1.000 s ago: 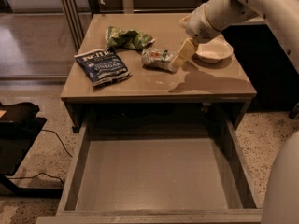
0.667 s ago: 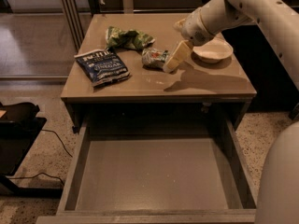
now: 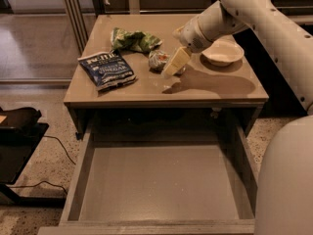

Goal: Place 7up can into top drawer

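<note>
While the top drawer (image 3: 161, 187) sits pulled all the way out under the tan cabinet (image 3: 215, 87), there's nothing in it, just the flat grey bottom and low walls. The one 7up can (image 3: 157, 59) is up on the cabinet top, lying roughly mid-surface, a bit dented looking, silvery with some green.

The single gripper (image 3: 174, 63) is right up against the can's right side, angled down and to the left from the white arm (image 3: 254, 18), and it covers part of the can. It's not gripping the can, just sitting next to it, the gripper is wide open.

Count of the other stuff on top: two chip bags and one dish. The green chip bag (image 3: 133, 39) is crumpled just behind and left of the can, very close to it. The blue chip bag (image 3: 106, 70) lies flat near the front left corner, well apart from the can. The white dish (image 3: 223, 53) is over on the right side, partly behind the arm.
</note>
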Robot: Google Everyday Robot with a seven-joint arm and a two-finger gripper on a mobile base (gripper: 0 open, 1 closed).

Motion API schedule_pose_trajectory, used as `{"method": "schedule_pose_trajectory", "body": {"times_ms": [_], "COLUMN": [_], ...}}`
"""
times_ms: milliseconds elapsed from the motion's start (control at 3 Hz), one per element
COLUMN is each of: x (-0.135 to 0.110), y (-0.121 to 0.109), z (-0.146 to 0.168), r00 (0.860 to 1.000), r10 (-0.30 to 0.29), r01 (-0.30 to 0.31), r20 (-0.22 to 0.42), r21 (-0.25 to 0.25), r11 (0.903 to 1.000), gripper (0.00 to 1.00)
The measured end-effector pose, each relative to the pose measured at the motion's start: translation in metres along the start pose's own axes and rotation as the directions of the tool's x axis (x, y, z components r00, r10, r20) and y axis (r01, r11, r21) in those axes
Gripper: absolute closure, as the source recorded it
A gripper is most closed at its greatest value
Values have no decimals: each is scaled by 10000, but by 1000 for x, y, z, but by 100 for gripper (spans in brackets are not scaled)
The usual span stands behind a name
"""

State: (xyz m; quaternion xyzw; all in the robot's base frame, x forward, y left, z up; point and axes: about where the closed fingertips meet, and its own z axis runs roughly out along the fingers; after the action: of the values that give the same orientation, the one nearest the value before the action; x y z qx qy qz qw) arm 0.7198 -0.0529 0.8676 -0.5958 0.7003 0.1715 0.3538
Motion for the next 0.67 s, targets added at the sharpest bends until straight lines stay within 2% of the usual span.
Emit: {"method": "schedule_pose_trajectory", "body": {"times_ms": [667], "x": [17], "y": [3], "z": [29], "r00": [9969], "r10": [657], "r01": [-670], "r20": [-422], "r21": [-318], "r11": [9972], "gripper": [0]}}
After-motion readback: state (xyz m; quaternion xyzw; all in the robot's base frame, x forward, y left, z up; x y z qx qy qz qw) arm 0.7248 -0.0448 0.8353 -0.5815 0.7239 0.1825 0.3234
